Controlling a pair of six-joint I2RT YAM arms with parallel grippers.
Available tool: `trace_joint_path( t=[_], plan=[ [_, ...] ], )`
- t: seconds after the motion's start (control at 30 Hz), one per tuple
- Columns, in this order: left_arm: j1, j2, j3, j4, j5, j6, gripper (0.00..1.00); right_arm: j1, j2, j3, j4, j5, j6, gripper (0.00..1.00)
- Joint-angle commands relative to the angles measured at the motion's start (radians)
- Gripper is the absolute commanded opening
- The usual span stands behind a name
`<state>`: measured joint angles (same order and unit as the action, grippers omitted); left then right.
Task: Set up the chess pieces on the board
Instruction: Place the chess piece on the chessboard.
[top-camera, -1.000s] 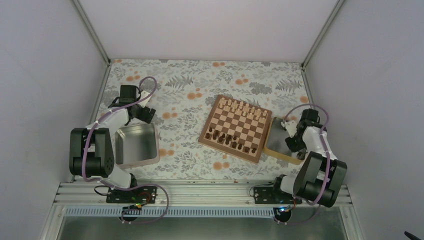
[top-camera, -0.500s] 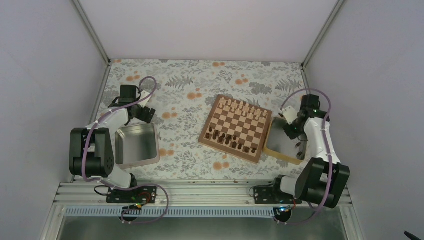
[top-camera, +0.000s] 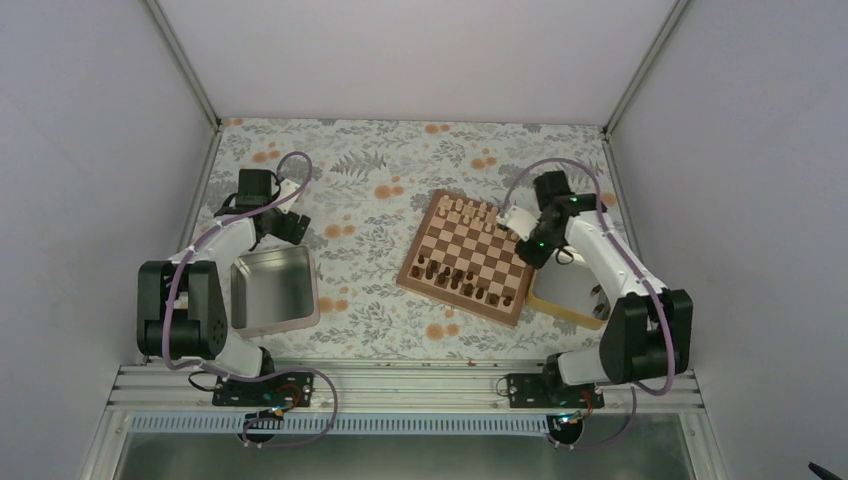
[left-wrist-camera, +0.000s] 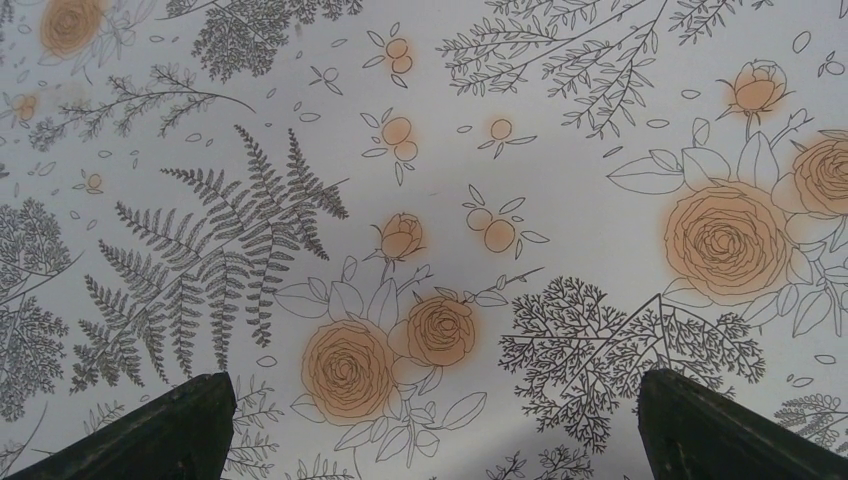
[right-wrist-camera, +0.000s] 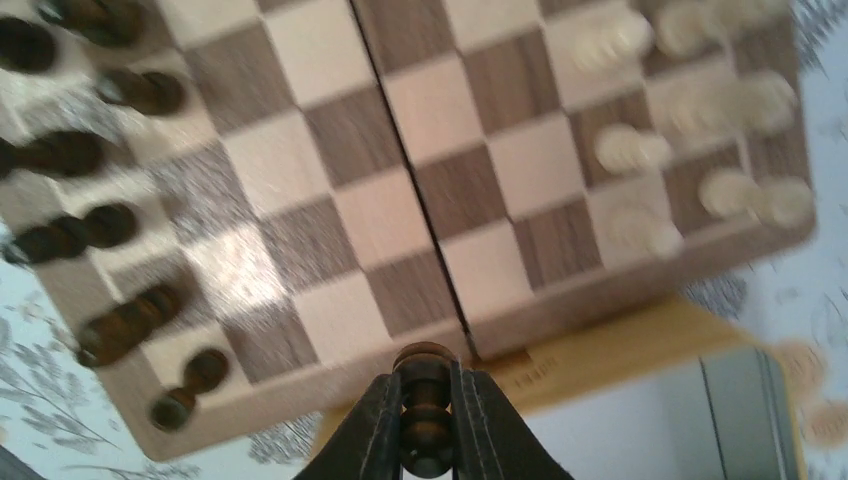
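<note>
Right fingers (right-wrist-camera: 372, 428): pinching one small dark brown wooden chess piece (right-wrist-camera: 425, 365) upright between them. The piece hangs over the right-hand border of the square wooden chessboard with light and dark checks (top-camera: 478, 248), where that border meets the yellow-rimmed grey metal tray (top-camera: 560, 300).

Other dark brown pieces (top-camera: 462, 280): standing along the board's near side. Cream wooden pieces (top-camera: 482, 213): ranked along its far side.

Left fingers (left-wrist-camera: 190, 425): spread wide, holding nothing, above the floral-patterned table (left-wrist-camera: 560, 200), just beyond the far edge of the grey metal tin (top-camera: 272, 290).
</note>
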<state>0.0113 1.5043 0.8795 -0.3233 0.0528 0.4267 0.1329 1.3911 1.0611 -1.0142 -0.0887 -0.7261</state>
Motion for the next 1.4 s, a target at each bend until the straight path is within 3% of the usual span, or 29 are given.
trace_joint_path(
  t=[0.0,0.23,0.53,1.37],
  plan=[
    [0.003,-0.029,0.019,-0.001,-0.001,-0.003,1.00,0.107,0.052,0.047,-0.002,-0.038,0.060,0.13],
    [0.004,-0.038,0.021,-0.003,0.002,-0.005,1.00,0.237,0.159,0.065,0.032,-0.034,0.109,0.13],
    [0.002,-0.038,0.021,-0.001,0.007,-0.005,1.00,0.311,0.197,0.043,0.049,-0.044,0.141,0.13],
    [0.004,-0.047,0.021,-0.006,0.009,-0.005,1.00,0.355,0.141,-0.051,0.040,-0.036,0.184,0.14]
  ],
)
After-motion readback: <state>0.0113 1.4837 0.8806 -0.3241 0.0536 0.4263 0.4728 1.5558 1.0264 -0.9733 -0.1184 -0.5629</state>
